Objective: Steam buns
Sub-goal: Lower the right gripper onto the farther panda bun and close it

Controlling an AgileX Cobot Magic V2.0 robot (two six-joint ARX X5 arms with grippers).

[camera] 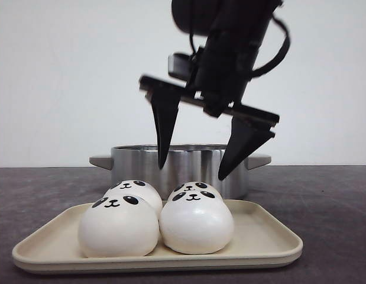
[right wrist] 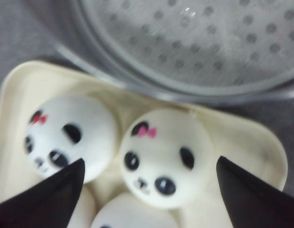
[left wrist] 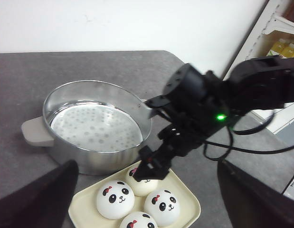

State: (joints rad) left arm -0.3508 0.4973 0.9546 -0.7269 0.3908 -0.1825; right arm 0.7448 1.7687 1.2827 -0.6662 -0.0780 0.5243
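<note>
We count four buns with panda faces, packed two by two and touching one another, on one cream tray that sits on the dark worktop. In the left wrist view all four show: one at the back partly behind the black arm, two in the middle row, one cut off by the picture's edge. Some carry a small red or pink bow near one ear.

At 12 o'clock from the tray, just beside its far edge, stands one steel steamer pot with two grey handles; its perforated insert holds no bun.

The right end effector hangs above the rear buns, its two black fingers spread wide, gripping nothing; in its own view a bow-marked bun lies between the two fingertips, which do not touch it.

Of the left end effector only two dark fingertips show, wide apart with nothing between them, well above the worktop.

At 2 o'clock from the pot, one white shelf holds yellow items.
</note>
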